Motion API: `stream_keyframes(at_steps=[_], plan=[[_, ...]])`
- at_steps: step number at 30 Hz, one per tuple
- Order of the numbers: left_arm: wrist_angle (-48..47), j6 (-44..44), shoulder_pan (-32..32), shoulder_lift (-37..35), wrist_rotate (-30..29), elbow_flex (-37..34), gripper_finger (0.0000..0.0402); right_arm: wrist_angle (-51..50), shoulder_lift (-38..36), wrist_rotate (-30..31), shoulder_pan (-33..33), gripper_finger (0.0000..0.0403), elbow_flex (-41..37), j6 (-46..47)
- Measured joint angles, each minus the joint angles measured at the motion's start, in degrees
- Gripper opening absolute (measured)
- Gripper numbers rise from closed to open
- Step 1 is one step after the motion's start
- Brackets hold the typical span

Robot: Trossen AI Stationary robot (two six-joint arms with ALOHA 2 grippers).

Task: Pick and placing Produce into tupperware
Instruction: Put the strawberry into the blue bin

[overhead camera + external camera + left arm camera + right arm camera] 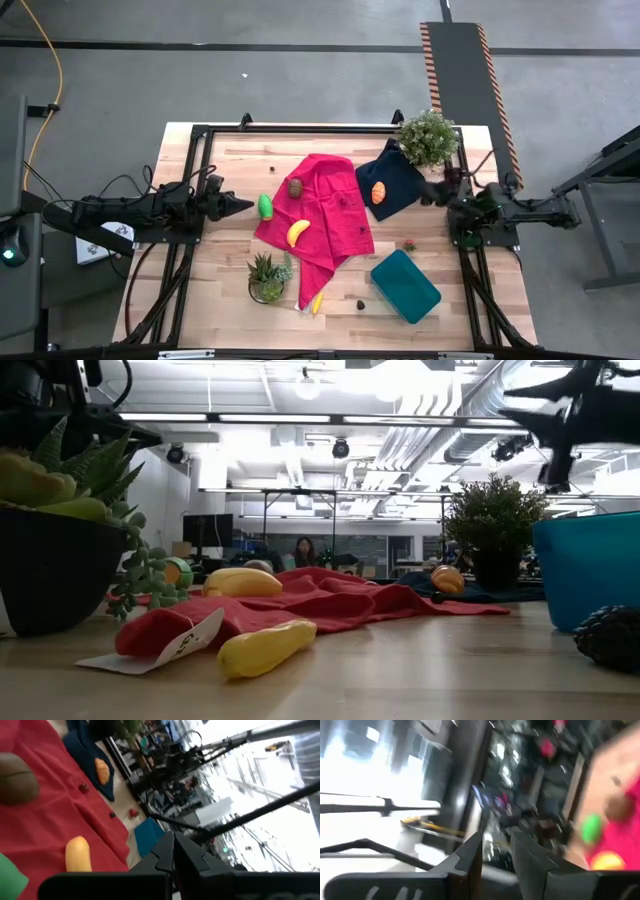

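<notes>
Potted succulent [55, 530] fills the low view's left edge, cut off at the frame, partly hiding the green piece [178, 571] behind its leaves. Yellow squash [264, 647] lies just in front of the red cloth [330, 605], beside a white tag. A dark lump at lower right is cut by the frame, too unclear to name. Tub [588, 568] is cropped at the right edge.

High view: tub [405, 286] sits lower right of centre, empty as far as can be seen. Green piece [265, 206] lies at the red cloth's [320, 215] left edge, brown piece [296, 187] and a banana [297, 232] on the cloth, a yellow squash [317, 302] below it near the succulent [267, 276]. Orange piece [379, 192] rests on the navy cloth [392, 180], near the bushy plant [428, 137].

Left gripper [240, 204] hovers just left of the green piece, fingers pressed together in its wrist view [174, 851], holding nothing. Right gripper [430, 190] is at the navy cloth's right edge; its wrist view is blurred but shows the fingers [470, 855] a small gap apart, empty.
</notes>
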Motion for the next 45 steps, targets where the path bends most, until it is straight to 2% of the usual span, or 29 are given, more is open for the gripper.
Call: stream_keyframes(at_steps=[4, 10, 16, 19, 25, 28, 32, 39, 45], plan=[[1.1, -0.2, 0.0, 0.0, -3.8, 0.0, 0.0001, 2.1, 2.1, 2.6, 0.0, 0.0094, 4.4, -6.2], [4.2, -0.3, 0.0, 0.0, -4.2, 0.0, 0.0001, -4.2, 13.2, 1.0, 0.0, 0.0094, 16.0, -14.5], [5.5, -0.3, 0.0, 0.0, -2.1, 0.0, 0.0001, -29.3, 27.5, -4.4, 0.0, 0.0094, 33.4, -20.9], [5.5, -0.3, 0.0, 0.0, -1.4, 0.0, 0.0001, -42.8, 33.9, -6.6, 0.0, 0.0094, 42.2, -21.2], [5.5, -0.3, 0.0, 0.0, -1.4, 0.0, 0.0001, -63.5, 43.9, -9.4, 0.0, 0.0094, 56.0, -16.2], [5.4, -0.3, 0.0, 0.0, -1.4, 0.0, 0.0001, -72.2, 47.6, -10.0, 0.0, 0.0094, 61.1, -7.9], [5.4, -0.3, 0.0, 0.0, -1.4, 0.0, 0.0001, -83.1, 51.7, -10.1, 0.0, 0.0094, 64.9, -0.3], [5.0, -0.3, 0.0, 0.0, -1.3, 0.0, 0.0001, -98.7, 57.4, -12.7, 1.4, 0.0094, 65.3, 7.2], [5.0, -0.3, 0.0, 0.0, -1.3, 0.0, 0.0001, -99.7, 62.4, -14.1, 3.5, 0.0094, 65.3, 5.7]])
